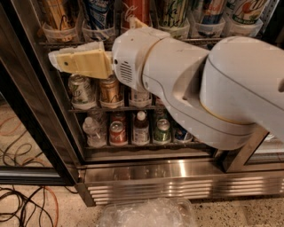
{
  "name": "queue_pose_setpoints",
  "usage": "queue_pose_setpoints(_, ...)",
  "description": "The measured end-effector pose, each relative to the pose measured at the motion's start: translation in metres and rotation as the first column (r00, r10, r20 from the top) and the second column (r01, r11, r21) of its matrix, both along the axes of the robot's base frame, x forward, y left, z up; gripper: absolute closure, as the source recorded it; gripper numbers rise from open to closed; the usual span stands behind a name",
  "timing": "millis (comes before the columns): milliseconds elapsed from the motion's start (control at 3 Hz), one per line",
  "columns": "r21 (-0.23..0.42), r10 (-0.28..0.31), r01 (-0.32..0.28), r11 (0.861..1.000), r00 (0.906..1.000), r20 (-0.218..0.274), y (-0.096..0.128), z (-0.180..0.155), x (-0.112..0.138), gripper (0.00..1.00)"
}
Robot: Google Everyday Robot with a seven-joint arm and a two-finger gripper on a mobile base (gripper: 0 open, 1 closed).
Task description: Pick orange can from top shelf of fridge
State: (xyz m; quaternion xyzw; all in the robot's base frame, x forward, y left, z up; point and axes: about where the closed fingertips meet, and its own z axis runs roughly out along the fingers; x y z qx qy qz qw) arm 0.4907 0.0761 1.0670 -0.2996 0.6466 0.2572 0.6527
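1. Speckled floor (248, 213), bottom of frame: dark cables (26, 208) at lower left, a crumpled clear plastic sheet (146, 215) at bottom centre.
2. Fridge (40, 115), black-framed, with a ribbed steel base (168, 177) above the floor. Lower racks hold mixed cans and bottles.
3. Robot arm (213, 88), white and bulky, filling the centre and right of frame and hiding much of the middle rack.
4. Claw (62, 62), cream-coloured, upper left, pointing left. It lies just below the front edge of the top shelf (53, 43) and holds nothing. It is wide open.
5. Orange can (57, 13), far upper left, upright in a translucent cup holder (60, 32) on the top shelf, above the claw and apart from it. Its lid is out of frame. A blue-and-white can (100, 13) stands just beside it on the right.
6. Handling, judged: thin metal wall, stiff while full but easily dented, and probably chilled and slick. Best hold is the bare body above the holder's rim, squeezed squarely. It likely needs lifting out of the cup before it is drawn forward.
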Motion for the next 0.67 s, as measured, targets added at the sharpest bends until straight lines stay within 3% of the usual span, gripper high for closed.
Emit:
queue_pose_setpoints(333, 0.042, -0.029, 0.029, 0.999, 0.9994, 0.016, 0.009, 0.001, 0.009, 0.0)
queue_pose_setpoints(667, 0.089, -0.091, 0.087, 0.992, 0.9951, 0.039, -0.013, -0.002, 0.031, 0.0)
